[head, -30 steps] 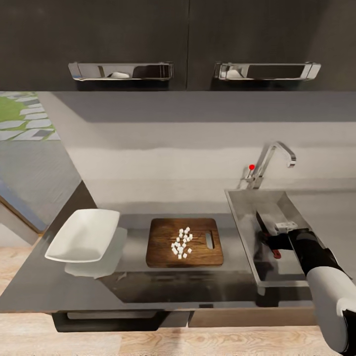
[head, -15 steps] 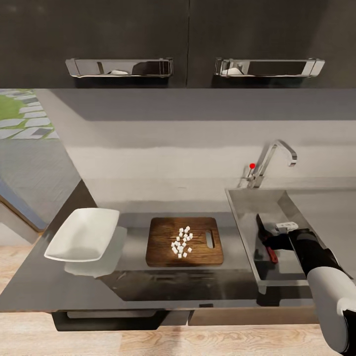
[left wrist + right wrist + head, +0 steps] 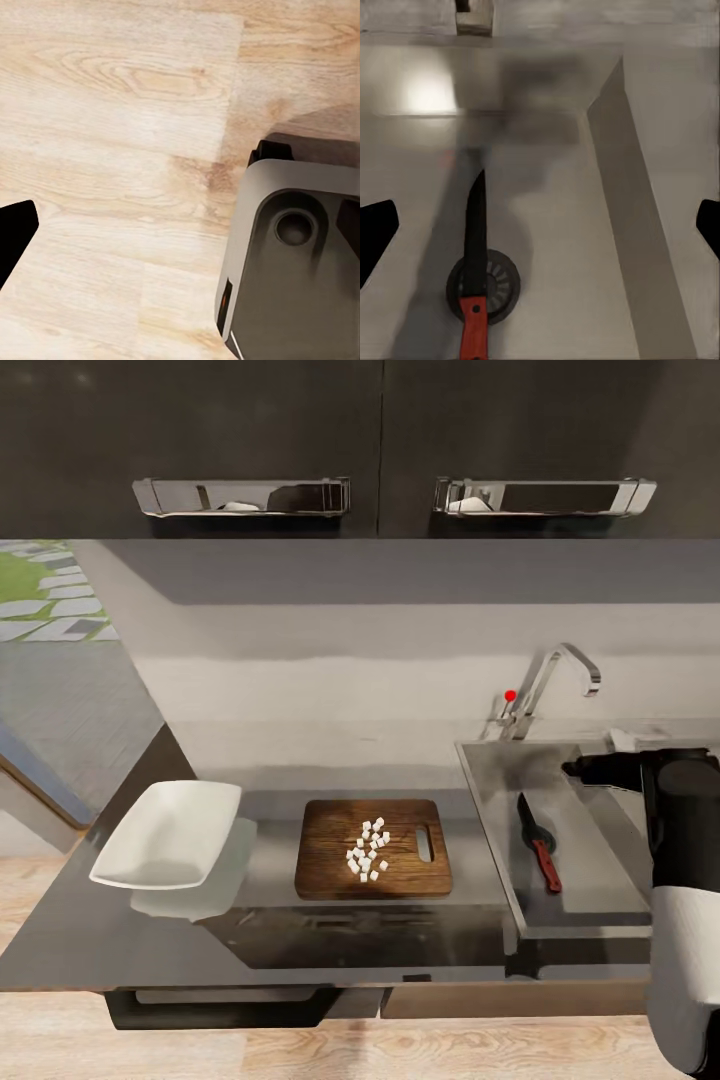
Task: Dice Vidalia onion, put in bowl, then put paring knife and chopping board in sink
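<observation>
One paring knife [image 3: 538, 848] lies in the sink [image 3: 600, 880]; right claw [image 3: 540, 225] spread apart, empty.

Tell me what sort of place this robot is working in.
A kitchen, most likely: a grey steel sink with a curved chrome tap is set in a glossy grey countertop, and a brown wooden chopping board carrying small white diced pieces lies beneath dark wall cabinets.

Right end effector [image 3: 578, 768] agape, raised
</observation>
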### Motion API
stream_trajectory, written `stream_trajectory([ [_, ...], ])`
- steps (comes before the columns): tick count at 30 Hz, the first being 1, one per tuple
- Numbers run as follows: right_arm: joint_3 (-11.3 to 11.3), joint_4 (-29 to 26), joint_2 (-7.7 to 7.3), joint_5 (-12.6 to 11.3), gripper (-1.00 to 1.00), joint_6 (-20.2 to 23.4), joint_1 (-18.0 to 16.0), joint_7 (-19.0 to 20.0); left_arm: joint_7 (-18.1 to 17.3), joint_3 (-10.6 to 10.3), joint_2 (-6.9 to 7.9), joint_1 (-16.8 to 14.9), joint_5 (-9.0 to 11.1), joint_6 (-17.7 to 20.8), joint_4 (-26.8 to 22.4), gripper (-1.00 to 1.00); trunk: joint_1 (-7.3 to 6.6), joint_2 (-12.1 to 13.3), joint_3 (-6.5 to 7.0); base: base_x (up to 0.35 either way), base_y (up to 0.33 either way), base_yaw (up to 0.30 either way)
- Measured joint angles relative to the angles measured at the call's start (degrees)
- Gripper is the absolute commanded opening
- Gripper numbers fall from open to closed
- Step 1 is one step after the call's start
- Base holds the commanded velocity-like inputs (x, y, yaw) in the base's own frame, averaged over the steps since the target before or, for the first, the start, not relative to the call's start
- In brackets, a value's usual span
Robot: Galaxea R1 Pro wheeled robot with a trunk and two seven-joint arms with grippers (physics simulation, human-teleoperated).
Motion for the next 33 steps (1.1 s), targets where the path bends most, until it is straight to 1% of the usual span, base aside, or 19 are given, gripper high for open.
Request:
stream_trajectory([
  [4,0.09,-1.76,-0.06,0.17,1.00,0.38,0.00,0.59,-0.02,0.00,0.00,0.00,-0.01,0.00,0.00,1.00,0.03,0.01,0.00,-0.201,0.064,0.000],
  [13,0.18,-2.02,-0.03,0.08,1.00,0.34,0.02,0.69,0.00,0.03,0.00,0.02,0.00,-0.02,0.01,1.00,0.02,0.01,0.00,-0.233,0.201,0.000],
  [33,0.20,-1.91,0.32,-0.13,1.00,0.23,0.01,0.77,-0.09,0.00,0.00,0.01,0.00,-0.02,0.01,1.00,0.00,0.01,0.00,-0.011,0.296,0.000],
])
